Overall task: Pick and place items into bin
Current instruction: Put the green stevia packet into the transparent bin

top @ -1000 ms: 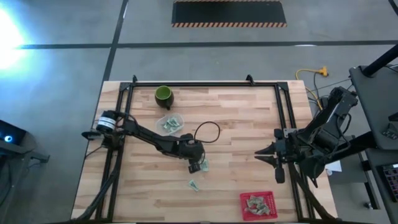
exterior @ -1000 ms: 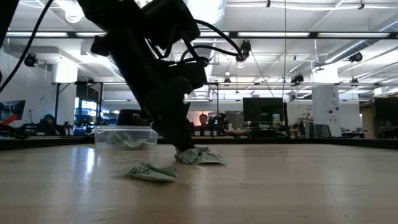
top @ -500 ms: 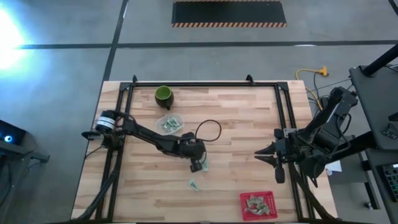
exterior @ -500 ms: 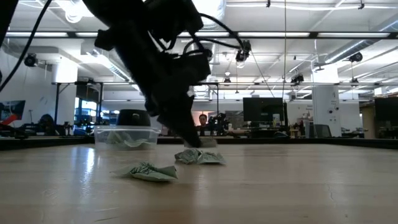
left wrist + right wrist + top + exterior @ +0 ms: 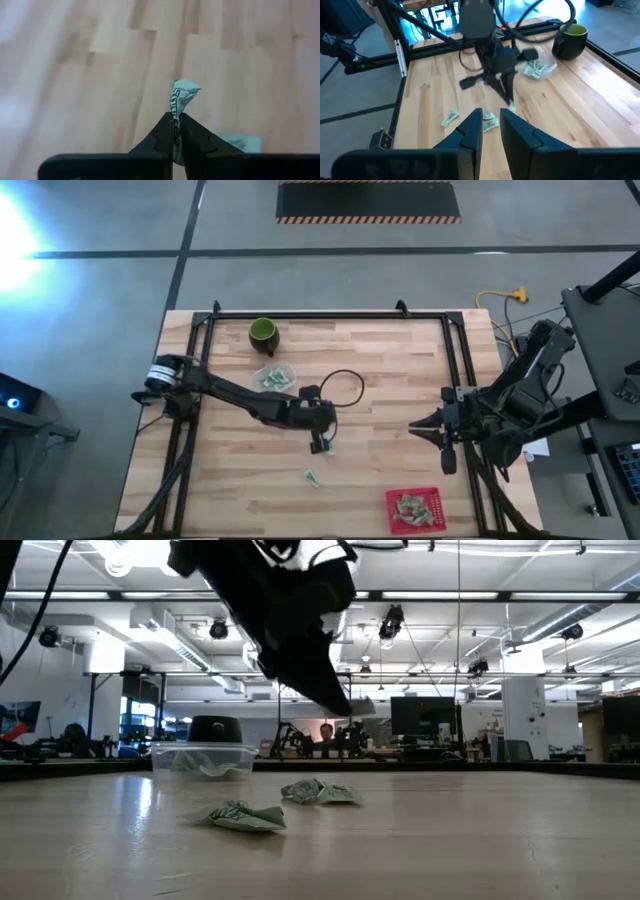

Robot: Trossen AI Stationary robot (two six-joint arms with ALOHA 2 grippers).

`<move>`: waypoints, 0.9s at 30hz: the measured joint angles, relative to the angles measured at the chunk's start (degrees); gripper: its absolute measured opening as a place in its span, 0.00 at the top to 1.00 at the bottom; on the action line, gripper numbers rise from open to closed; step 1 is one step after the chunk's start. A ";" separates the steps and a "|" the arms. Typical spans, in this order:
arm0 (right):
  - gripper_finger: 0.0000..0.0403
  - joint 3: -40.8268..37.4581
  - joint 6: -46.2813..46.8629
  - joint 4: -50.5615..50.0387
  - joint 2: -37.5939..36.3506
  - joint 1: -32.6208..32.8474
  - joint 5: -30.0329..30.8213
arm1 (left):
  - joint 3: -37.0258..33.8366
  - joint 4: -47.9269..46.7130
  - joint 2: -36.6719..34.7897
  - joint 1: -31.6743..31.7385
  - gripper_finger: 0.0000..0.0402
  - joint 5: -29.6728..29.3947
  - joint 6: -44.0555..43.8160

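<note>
Pinching a packet [image 5: 183,95], left gripper [image 5: 176,121] hides its print.

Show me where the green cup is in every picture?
High view: the cup stands near the table's far edge, by the left arm's base.
Low view: only a dark shape behind the clear tub; I cannot tell if that is the cup.
Left wrist view: not in it.
Right wrist view: at the table's far corner.
Shared landmark: the clear tub sits right by the cup.

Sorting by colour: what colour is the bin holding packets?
Red; the small slotted plastic bin shows best in the high view.
</note>
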 joint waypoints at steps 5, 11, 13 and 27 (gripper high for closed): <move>0.85 0.00 -0.40 -0.07 1.25 -0.02 0.20 | 1.31 -12.05 -4.01 1.86 1.00 -4.51 2.44; 0.85 -0.02 -0.42 -0.22 3.26 -0.02 0.44 | 0.93 -27.87 -10.21 5.49 0.99 -8.37 2.51; 0.85 -0.02 -0.42 -0.22 3.81 -0.02 0.60 | 0.86 -32.85 -12.48 6.82 0.99 -10.70 2.60; 0.86 -0.09 0.50 0.22 6.09 -0.39 1.79 | -11.06 -36.96 -24.09 18.46 0.99 -5.59 2.39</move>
